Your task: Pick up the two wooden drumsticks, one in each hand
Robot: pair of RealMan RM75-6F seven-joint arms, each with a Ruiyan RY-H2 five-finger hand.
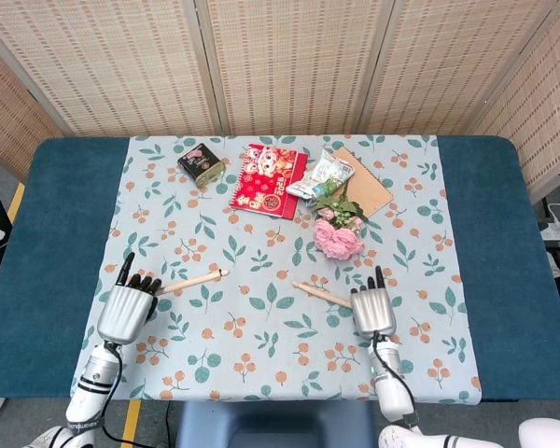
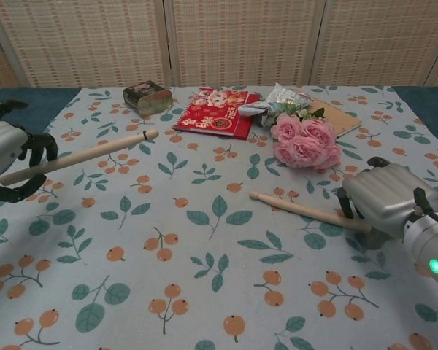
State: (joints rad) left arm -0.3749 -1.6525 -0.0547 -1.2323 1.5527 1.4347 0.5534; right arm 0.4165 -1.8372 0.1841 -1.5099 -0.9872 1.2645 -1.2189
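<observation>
My left hand (image 1: 128, 310) (image 2: 1, 157) grips the butt of one wooden drumstick (image 1: 194, 280) (image 2: 84, 154). That stick is raised off the cloth, its tip pointing right toward the table's middle. The other drumstick (image 1: 315, 293) (image 2: 303, 210) lies on the floral cloth just in front of the pink roses. My right hand (image 1: 374, 311) (image 2: 383, 200) sits over its butt end. The fingers and thumb are still half open, not yet closed on the stick. This stick's tip still rests on the cloth, and its butt is hidden under the hand.
A bunch of pink roses (image 1: 337, 237) (image 2: 304, 141) lies just beyond the right drumstick. Further back are a red booklet (image 1: 268, 180), a small tin (image 1: 200, 162), a snack packet (image 1: 323, 175) and a brown notebook (image 1: 367, 189). Blue table edges (image 1: 61, 233) flank the cloth.
</observation>
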